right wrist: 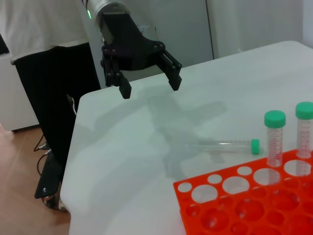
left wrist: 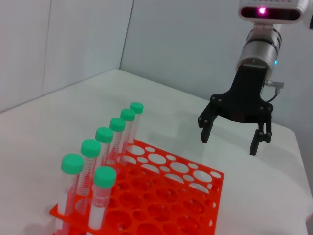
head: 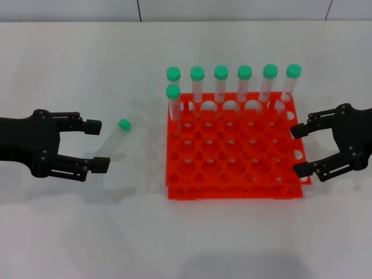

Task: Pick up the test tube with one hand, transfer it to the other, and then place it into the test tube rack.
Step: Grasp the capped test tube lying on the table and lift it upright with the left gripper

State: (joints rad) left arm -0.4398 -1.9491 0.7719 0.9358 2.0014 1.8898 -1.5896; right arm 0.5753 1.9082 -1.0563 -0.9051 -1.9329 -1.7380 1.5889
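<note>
The left gripper [head: 100, 145] hovers level over the white table [head: 70, 232] with its fingers spread and nothing held. The clear test tube [head: 113, 139], green cap on, lies flat on the table just beyond the fingertips. The right gripper [head: 300, 150], also spread and unloaded, hangs beside the orange rack [head: 232, 157], whose far holes hold seven upright tubes [head: 244, 87].

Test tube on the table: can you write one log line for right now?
test tube: lying on table, untouched | left gripper: open beside it | right gripper: open by test tube rack | seven tubes racked
</note>
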